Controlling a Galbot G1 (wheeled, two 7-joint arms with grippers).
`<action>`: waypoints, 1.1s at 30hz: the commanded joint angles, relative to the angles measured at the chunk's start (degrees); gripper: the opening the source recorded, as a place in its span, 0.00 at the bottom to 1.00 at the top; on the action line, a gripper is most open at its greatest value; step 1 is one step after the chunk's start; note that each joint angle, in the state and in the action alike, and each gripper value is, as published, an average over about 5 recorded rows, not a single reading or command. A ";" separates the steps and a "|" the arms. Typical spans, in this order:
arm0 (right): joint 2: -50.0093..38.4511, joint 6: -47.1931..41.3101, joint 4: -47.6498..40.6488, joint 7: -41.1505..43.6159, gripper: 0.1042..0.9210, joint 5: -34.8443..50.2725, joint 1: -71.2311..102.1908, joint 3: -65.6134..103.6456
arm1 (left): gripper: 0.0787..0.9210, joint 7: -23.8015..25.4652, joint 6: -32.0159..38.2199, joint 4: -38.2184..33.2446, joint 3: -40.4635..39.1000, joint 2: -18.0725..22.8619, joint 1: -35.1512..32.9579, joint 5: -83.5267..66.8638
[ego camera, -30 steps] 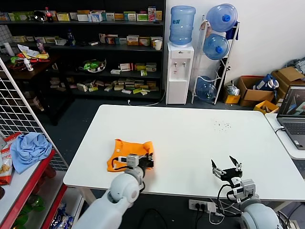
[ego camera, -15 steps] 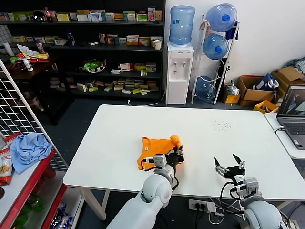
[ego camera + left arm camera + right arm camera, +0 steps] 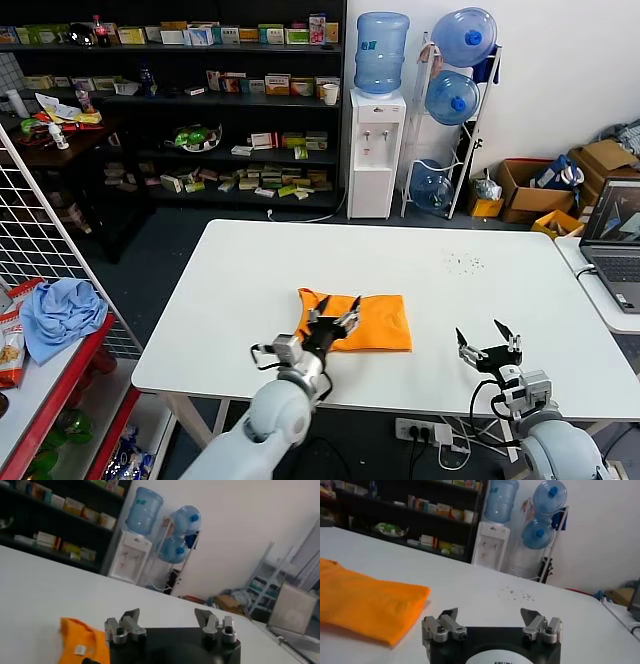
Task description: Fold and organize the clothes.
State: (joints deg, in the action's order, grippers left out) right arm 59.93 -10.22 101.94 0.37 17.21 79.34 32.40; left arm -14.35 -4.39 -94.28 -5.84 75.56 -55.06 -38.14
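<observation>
Hovering over the near edge of the orange T-shirt (image 3: 362, 322), my left gripper (image 3: 334, 322) has fingers spread wide, holding nothing. Shirt: folded flat, mid-table (image 3: 500, 290), laid for tidying. My right gripper (image 3: 489, 345): parked at the near right, open and empty, clear of cloth.

The left claw (image 3: 171, 625) is seen with its fingers spread wide, nothing held between them. A corner of the orange T-shirt (image 3: 82, 640) lies on the white tabletop (image 3: 45, 590) just beside it.
</observation>
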 commanded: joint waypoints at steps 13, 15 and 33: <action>9.04 0.75 1.23 9.58 0.88 -6.64 -0.11 9.28 | 0.88 7.25 16.46 -1.58 12.99 -15.94 -11.04 19.78; 10.40 0.42 1.61 10.91 0.88 -7.94 -0.22 10.36 | 0.88 6.87 17.40 -1.02 13.40 -14.47 -11.05 21.83; 17.98 -1.86 5.01 14.64 0.88 -13.39 0.42 14.13 | 0.88 7.05 15.28 2.07 17.44 -7.23 -13.08 33.79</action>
State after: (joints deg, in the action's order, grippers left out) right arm 74.26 -11.34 105.59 12.94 6.54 79.72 44.60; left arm -7.64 10.39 -93.20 9.91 66.05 -67.28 -11.16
